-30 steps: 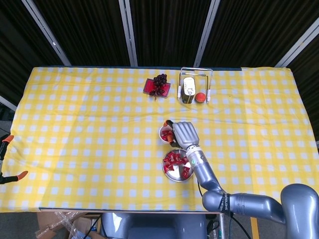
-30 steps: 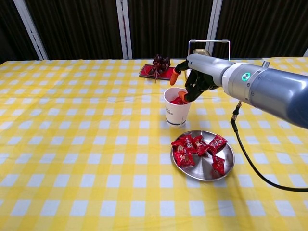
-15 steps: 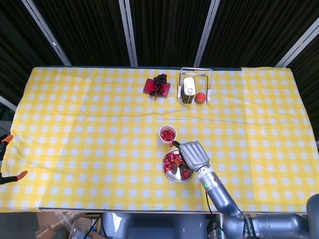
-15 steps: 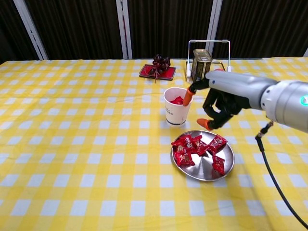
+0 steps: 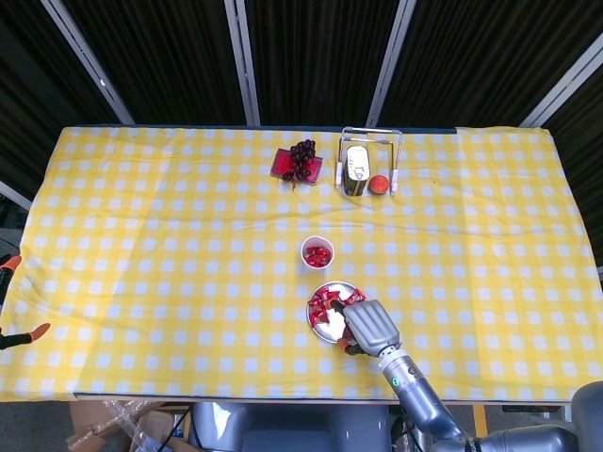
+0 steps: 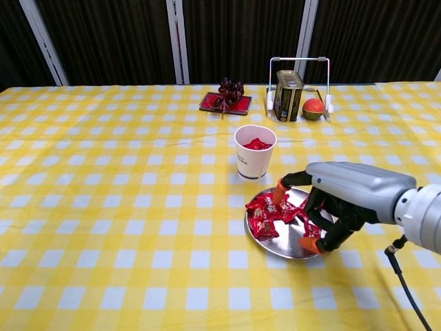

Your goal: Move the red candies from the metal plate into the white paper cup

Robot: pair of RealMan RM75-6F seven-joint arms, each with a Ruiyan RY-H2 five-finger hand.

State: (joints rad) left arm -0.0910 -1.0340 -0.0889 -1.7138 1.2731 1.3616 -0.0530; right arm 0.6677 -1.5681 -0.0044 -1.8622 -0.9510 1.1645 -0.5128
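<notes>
Chest and head views show right robot hand [image 6: 324,210] curled over red candies [image 6: 270,210], grip unclear.

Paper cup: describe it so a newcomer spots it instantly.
Near the middle of the yellow checked table, just behind the metal plate, stands the cup. It is the only white, upright container, with red candy showing inside.

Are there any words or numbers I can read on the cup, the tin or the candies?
Cup: a dark line of print near the bottom, too small to read.
Tin: label too blurred to read.
Candies: wrapper print too small to read.
Nothing else shows any writing.
</notes>
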